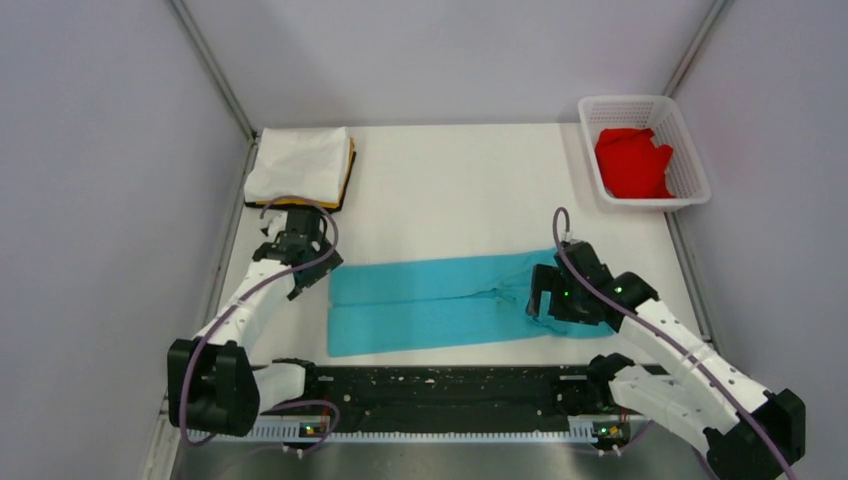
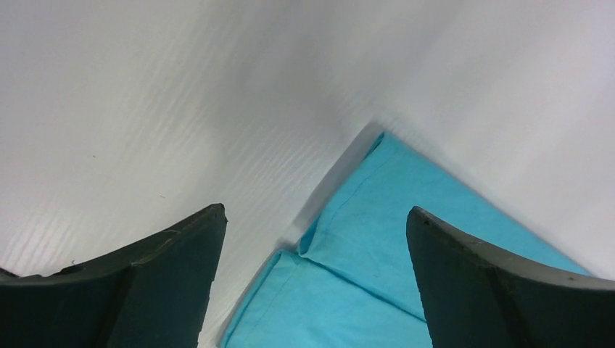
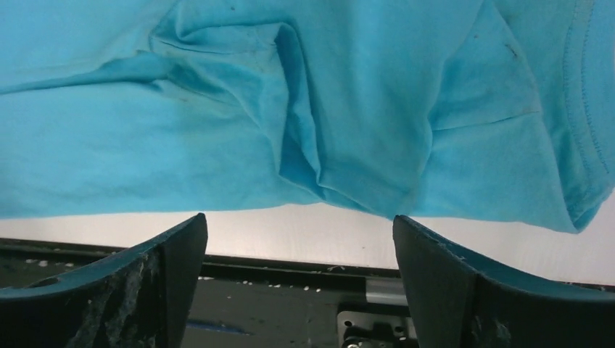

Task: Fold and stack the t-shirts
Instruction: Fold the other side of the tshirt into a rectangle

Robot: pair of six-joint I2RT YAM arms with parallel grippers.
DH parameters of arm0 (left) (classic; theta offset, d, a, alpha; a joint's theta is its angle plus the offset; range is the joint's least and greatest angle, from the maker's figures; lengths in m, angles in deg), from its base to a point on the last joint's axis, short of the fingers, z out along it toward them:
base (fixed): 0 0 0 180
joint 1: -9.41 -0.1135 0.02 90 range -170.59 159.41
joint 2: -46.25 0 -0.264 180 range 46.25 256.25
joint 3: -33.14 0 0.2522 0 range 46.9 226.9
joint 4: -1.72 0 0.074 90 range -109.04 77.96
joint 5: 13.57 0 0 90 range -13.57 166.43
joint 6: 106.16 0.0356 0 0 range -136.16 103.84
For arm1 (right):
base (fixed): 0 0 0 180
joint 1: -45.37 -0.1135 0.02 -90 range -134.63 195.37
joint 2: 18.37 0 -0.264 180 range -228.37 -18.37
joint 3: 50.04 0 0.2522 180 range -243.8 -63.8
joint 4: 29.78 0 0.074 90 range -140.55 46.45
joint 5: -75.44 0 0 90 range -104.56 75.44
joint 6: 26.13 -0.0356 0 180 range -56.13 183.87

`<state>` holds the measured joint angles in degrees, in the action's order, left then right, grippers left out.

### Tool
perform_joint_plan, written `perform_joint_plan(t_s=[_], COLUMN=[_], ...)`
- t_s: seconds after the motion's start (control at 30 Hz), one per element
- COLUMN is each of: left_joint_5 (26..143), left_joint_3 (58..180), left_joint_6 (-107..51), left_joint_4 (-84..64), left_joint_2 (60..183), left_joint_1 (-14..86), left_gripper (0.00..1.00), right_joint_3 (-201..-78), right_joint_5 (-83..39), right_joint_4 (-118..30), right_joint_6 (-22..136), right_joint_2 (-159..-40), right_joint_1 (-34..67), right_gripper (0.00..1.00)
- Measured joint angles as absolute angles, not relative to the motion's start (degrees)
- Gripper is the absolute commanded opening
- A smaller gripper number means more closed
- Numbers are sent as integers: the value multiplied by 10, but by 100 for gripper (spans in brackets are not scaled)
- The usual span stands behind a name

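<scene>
The turquoise-blue t-shirt (image 1: 430, 305) lies flat in a long folded strip across the middle of the table. My left gripper (image 1: 308, 268) is open and empty just above its left end; the left wrist view shows the shirt's corner (image 2: 362, 290) between the open jaws (image 2: 315, 217). My right gripper (image 1: 545, 297) is open and empty over the wrinkled right end (image 3: 290, 94), with nothing between its jaws (image 3: 299, 221). The white t-shirt (image 1: 298, 165) lies folded on the orange-yellow one (image 1: 350, 172) at the back left. The red t-shirt (image 1: 632, 162) is crumpled in the basket.
A white lattice basket (image 1: 640, 104) stands at the back right corner. A black strip (image 1: 440, 385) runs along the near table edge between the arm bases. Grey walls close in the left, back and right sides.
</scene>
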<state>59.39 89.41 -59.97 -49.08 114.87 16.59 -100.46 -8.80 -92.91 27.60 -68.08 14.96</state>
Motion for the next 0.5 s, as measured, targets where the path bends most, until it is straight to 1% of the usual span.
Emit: perform_joint_plan(t_s=[0.13,0.23,0.3,0.5], left_joint_5=[581,612,639,704], left_joint_3=[928,937,936,915], left_joint_6=[-602,-597,-595,-589], left_joint_4=[-518,-512,-506,-477], left_joint_2=[1122,1110,1110,1110], left_joint_1=[166,166,166,170], left_gripper=[99,99,99,99], right_joint_3=[-1023,-1023,-1019,-1008], right_joint_5=[-102,-120,-133,-151], right_joint_4=[-929,-872,-819,-680], right_joint_6=[281,285,290,330], right_joint_2=[-657,-665,-690,-837], right_joint_1=[149,149,148,148], right_gripper=[99,99,99,99])
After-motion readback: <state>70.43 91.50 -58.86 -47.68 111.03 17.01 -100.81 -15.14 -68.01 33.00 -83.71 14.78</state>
